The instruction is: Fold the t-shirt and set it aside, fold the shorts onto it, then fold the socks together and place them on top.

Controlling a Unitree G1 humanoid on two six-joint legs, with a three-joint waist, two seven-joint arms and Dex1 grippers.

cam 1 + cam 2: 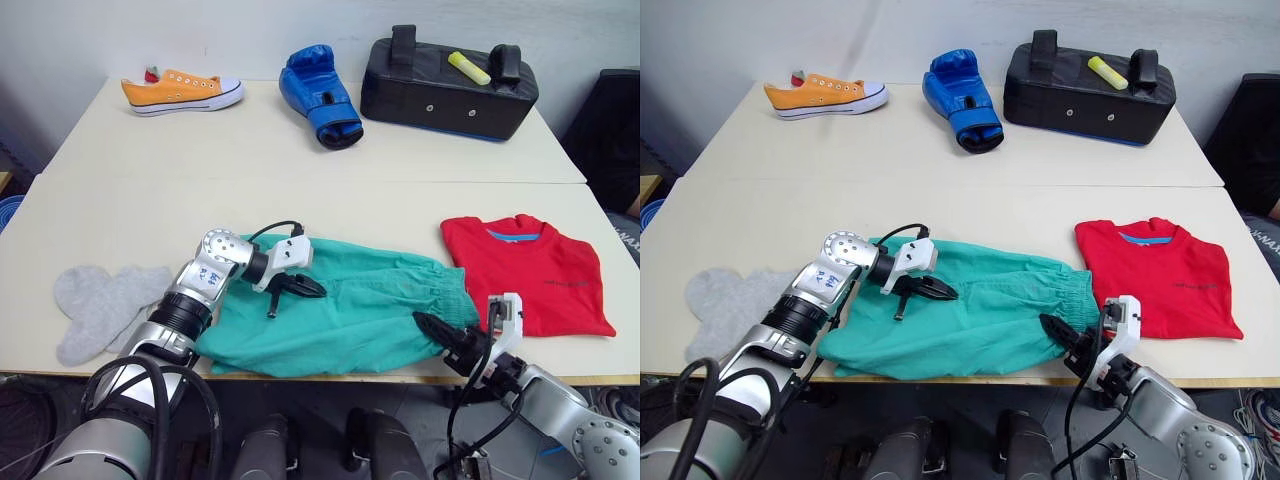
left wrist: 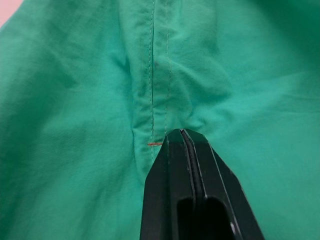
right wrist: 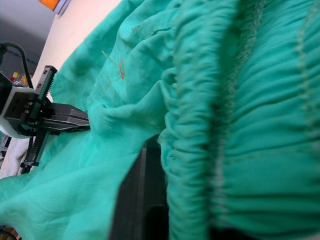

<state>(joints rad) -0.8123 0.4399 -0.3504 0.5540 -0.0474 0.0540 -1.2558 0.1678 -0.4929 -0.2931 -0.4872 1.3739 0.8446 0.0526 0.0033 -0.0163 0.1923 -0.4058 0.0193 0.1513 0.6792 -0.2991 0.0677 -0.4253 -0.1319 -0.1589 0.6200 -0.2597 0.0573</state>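
1. The shorts point(image 1: 350, 315) are showing a plain teal-green, with matching stitching along the seam and one short red-orange thread mark.
2. The t-shirt point(image 1: 530, 272) is showing bright red, with a blue band inside the collar and small dark print on the chest.
3. The socks point(image 1: 98, 305) are showing a light heather grey.
4. The sneaker point(image 1: 180, 92) is showing orange with a white sole and toe cap.
5. The boxing glove point(image 1: 320, 95) is showing glossy blue.
6. The strike pad point(image 1: 445, 90) is showing black, a yellow marker point(image 1: 468, 67) lying on it.
7. The table point(image 1: 300, 190) is showing pale cream.
8. The left gripper point(image 1: 300, 288) and the right gripper point(image 1: 440, 335) are showing black fingers.
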